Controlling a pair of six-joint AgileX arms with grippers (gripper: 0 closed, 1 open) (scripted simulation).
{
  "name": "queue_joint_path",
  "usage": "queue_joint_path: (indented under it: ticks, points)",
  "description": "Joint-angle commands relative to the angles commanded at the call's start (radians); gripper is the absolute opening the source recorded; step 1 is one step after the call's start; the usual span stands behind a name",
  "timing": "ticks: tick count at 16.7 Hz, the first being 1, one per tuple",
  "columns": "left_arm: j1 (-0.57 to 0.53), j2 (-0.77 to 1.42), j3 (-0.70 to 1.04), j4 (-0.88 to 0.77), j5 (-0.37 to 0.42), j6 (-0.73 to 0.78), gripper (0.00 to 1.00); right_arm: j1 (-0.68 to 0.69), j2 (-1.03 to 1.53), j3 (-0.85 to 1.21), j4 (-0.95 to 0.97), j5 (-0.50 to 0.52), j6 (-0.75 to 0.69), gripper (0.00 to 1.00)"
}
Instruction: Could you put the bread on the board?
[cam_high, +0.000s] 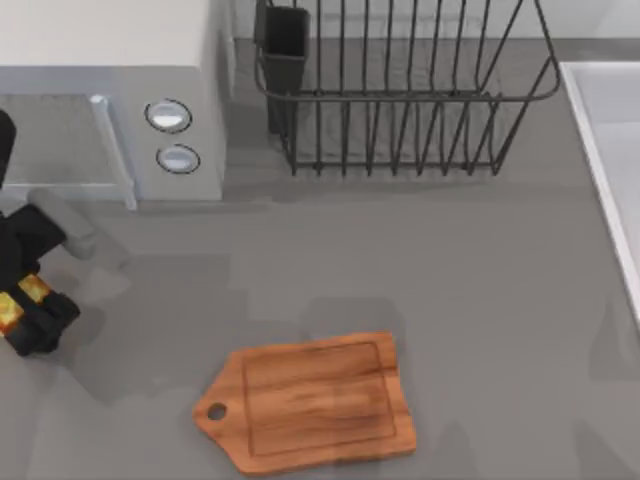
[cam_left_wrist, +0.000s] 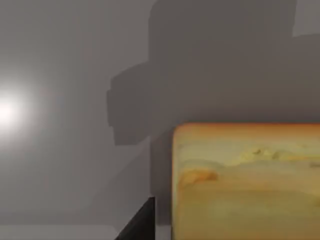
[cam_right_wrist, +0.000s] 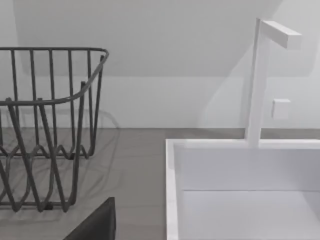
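The bread (cam_left_wrist: 245, 182) runs off the left wrist view's edge; in the top view the left gripper (cam_high: 22, 305) mostly hides it.

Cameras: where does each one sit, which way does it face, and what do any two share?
Top view: above the table, looking down on the board, microwave and rack; left hand at the left edge, open around the bread.
Left wrist: close on the bread; one dark finger.
Right wrist: faces rack and sink.
Shared: bread; rack.
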Motion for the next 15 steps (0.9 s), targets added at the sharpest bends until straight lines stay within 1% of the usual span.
queue_joint_path:
  ticks: [5, 6, 15]
  points:
    - [0.000, 0.000, 0.000, 0.000, 0.000, 0.000, 0.02, 0.000, 0.000, 0.000, 0.000, 0.000, 0.000, 1.00]
    - [0.000, 0.000, 0.000, 0.000, 0.000, 0.000, 0.00, 0.000, 0.000, 0.000, 0.000, 0.000, 0.000, 1.00]
    - [0.001, -0.018, -0.001, -0.016, 0.003, -0.004, 0.00, 0.000, 0.000, 0.000, 0.000, 0.000, 0.000, 1.00]
